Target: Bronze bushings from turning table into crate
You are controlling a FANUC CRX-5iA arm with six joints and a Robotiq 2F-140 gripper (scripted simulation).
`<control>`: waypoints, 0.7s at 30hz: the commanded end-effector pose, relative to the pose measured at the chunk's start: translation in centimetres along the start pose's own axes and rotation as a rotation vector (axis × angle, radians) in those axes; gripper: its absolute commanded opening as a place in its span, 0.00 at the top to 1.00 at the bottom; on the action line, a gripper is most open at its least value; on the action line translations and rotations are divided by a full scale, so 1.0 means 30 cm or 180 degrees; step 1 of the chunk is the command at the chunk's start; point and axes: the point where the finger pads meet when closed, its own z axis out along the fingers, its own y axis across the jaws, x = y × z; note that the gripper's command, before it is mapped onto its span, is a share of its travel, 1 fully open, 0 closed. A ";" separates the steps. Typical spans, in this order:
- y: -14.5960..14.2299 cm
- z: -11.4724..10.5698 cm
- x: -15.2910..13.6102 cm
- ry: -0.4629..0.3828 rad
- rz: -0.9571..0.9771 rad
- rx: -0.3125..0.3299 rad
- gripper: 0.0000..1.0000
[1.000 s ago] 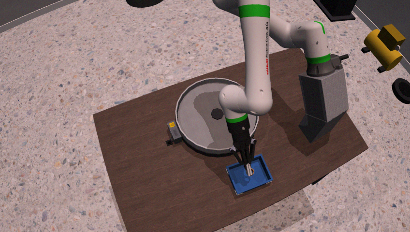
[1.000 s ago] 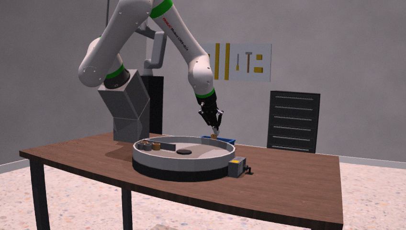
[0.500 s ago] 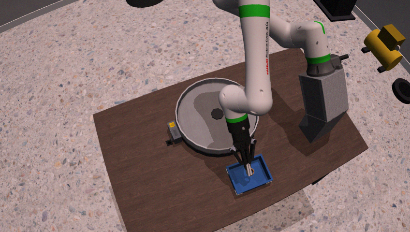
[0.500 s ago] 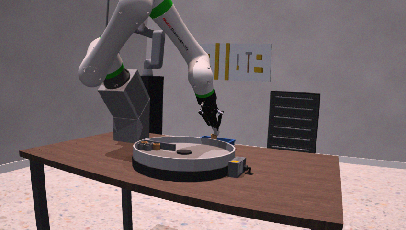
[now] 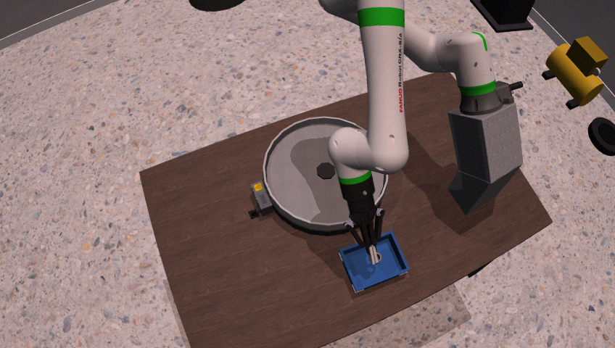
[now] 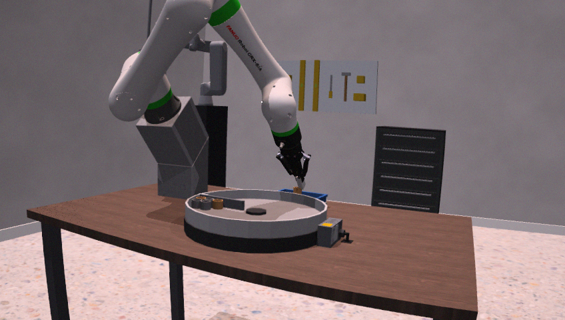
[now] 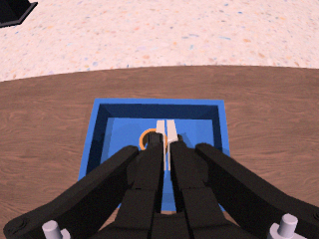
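Your gripper (image 5: 373,261) (image 6: 301,187) (image 7: 165,131) is closed on one wall of a bronze bushing (image 5: 379,258) (image 6: 296,190) (image 7: 142,140), one finger seeming to sit inside the bore and the other outside. The blue crate (image 5: 393,257) (image 6: 313,195) (image 7: 120,131) lies right below the fingertips, and the bushing appears to hang over its floor rather than rest on it. In front of the gripper, as seen from the exterior camera, is the turning table (image 5: 280,167) (image 6: 253,229). Over on it, well apart from your fingers, you have another bronze bushing (image 6: 217,204) beside steel bushings (image 6: 205,205), with what looks like a further bronze rim behind them, so the sorting looks unfinished. Expect the held part to be stiff, fairly heavy for its size and smooth enough to pivot, since you have only a narrow strip of wall. Lower it straight down until it meets the crate floor, then open gently; a sideways pull could catch the inner finger in the bore and tip it. For the next bronze one, take the wall where no steel neighbour crowds the outer finger, keeping the fingers upright and deep enough to stop it swinging.
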 end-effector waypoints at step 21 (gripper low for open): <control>0.001 0.075 -0.062 0.0001 -0.0001 -0.0001 1.00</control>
